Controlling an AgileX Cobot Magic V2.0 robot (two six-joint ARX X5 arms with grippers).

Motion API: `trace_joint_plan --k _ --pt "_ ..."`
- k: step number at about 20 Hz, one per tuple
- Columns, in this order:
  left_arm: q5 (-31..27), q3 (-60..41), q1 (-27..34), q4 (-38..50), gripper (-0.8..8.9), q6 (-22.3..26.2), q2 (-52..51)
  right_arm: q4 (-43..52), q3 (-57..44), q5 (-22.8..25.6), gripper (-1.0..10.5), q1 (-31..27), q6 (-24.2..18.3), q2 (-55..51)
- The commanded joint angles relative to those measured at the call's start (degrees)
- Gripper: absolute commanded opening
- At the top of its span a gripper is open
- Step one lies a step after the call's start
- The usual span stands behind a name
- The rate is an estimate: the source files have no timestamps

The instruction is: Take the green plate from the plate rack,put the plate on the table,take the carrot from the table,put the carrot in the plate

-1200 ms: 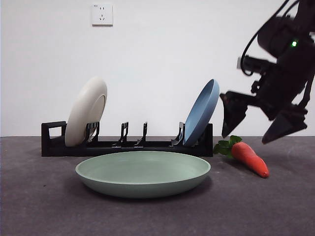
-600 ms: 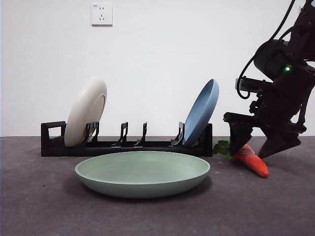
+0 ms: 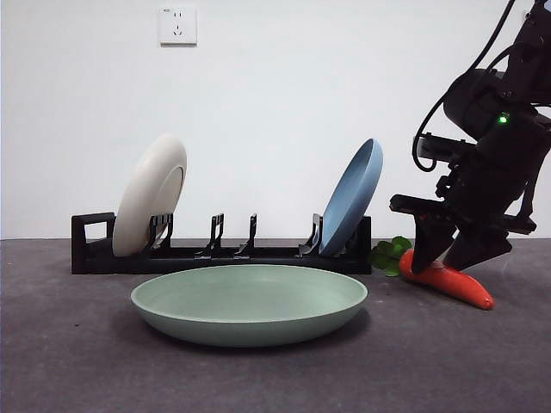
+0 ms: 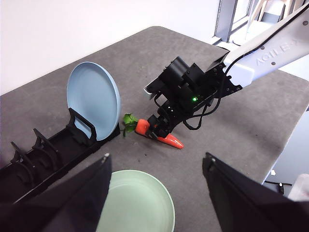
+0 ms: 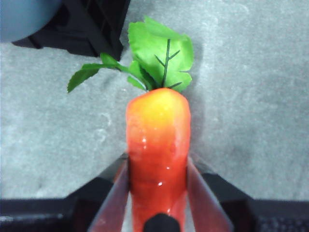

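Observation:
The green plate [image 3: 250,303] lies flat on the table [image 3: 77,361] in front of the plate rack [image 3: 224,255]; it also shows in the left wrist view [image 4: 137,205]. The carrot [image 3: 454,283] lies on the table right of the rack, leaves toward the rack. My right gripper [image 3: 448,255] is down on it and shut on its body, as the right wrist view shows: the carrot [image 5: 158,140] sits between both jaws of the right gripper [image 5: 157,169]. My left gripper [image 4: 157,155] is open and empty, high above the table.
A cream-white plate [image 3: 151,194] stands in the rack's left end and a blue plate [image 3: 354,196] in its right end, close to the carrot's leaves. The rack's middle slots hold nothing. A wall socket [image 3: 178,25] is on the back wall.
My right gripper came down from above onto the carrot and shut on it. The carrot has shifted a little to the right.

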Motion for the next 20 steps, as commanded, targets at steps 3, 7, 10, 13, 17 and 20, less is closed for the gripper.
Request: trace_joint_plan --k 3,7,10,13,17,20 --pt "-0.2 -0.3 -0.2 0.1 3.23 -0.3 -0.1 -6.4 0.0 -0.1 -0.1 1.3 0.5 -8.4" --pt "-0.2 -0.3 -0.1 0.0 3.23 -0.2 -0.1 -11.4 0.0 -0.2 -0.1 6.5 0.8 -19.0" --pt "-0.2 -0.3 -0.1 -1.0 3.23 -0.1 -0.1 -11.0 0.0 -0.2 -0.1 13.4 3.4 -21.2" --pt "-0.2 -0.3 -0.1 -3.4 3.23 -0.1 -0.1 -8.4 0.0 0.0 -0.1 20.4 4.5 -18.1" --pt "-0.2 -0.3 -0.1 -4.8 3.23 -0.1 -0.1 -3.2 0.0 0.1 -0.1 26.8 6.0 -10.7" --pt "-0.2 -0.3 -0.1 -5.5 3.23 0.1 -0.1 -1.4 0.0 0.3 -0.1 28.7 6.1 -4.5"
